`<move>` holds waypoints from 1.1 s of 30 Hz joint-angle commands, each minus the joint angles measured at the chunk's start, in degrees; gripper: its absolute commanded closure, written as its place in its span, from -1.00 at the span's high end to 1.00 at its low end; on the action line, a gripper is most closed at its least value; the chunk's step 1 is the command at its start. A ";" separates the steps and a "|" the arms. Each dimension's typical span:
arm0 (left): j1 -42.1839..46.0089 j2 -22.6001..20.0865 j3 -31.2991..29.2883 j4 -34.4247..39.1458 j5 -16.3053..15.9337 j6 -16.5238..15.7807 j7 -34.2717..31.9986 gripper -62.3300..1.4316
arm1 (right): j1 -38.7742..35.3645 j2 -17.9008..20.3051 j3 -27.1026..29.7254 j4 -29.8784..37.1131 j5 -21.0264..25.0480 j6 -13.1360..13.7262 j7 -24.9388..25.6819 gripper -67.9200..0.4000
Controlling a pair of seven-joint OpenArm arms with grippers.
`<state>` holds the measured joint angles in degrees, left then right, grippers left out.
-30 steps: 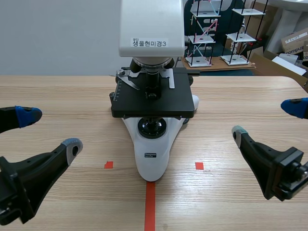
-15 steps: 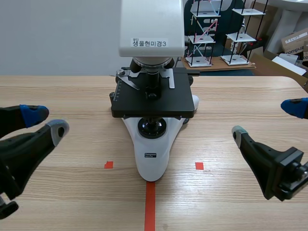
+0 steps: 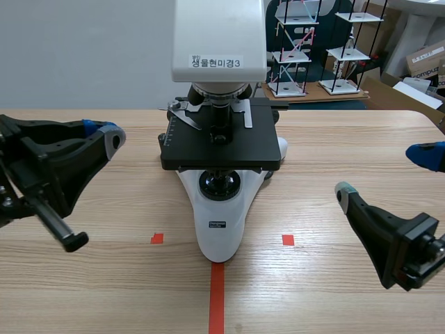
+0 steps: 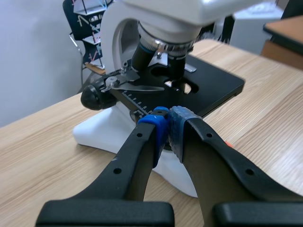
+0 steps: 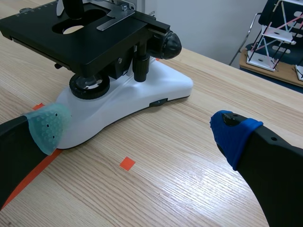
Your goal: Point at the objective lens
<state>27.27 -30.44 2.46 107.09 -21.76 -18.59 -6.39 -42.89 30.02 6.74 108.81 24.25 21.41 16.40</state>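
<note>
Left tool lifted toward microscope, pinched closed; right tool spread wide, right of microscope. Approach underway; next, aim at objective lens.

Left gripper, fingers pressed together, sits high beside microscope on its left side. Bare table lies between them. Gap between stage and head narrow: lens fills middle, metal clip crosses near side. Right gripper, fingers spread, low, well apart from microscope, bare wood between.
</note>
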 commanded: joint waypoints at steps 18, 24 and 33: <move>-15.96 4.68 10.84 -9.03 0.52 0.00 4.37 -0.90 | 0.02 0.44 0.22 1.31 0.44 -0.22 -0.48 0.93; -17.94 4.74 12.35 -9.66 0.52 0.00 4.90 -0.90 | 0.02 0.44 0.22 1.31 0.44 -0.22 -0.46 0.93; -18.71 5.81 13.53 -9.66 0.55 0.00 4.98 -0.90 | 0.02 0.44 0.22 1.31 0.48 -0.20 -0.48 0.93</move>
<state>8.82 -25.04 15.57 96.66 -20.86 -18.57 -0.64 -42.89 30.02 6.74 108.81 24.27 21.41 15.27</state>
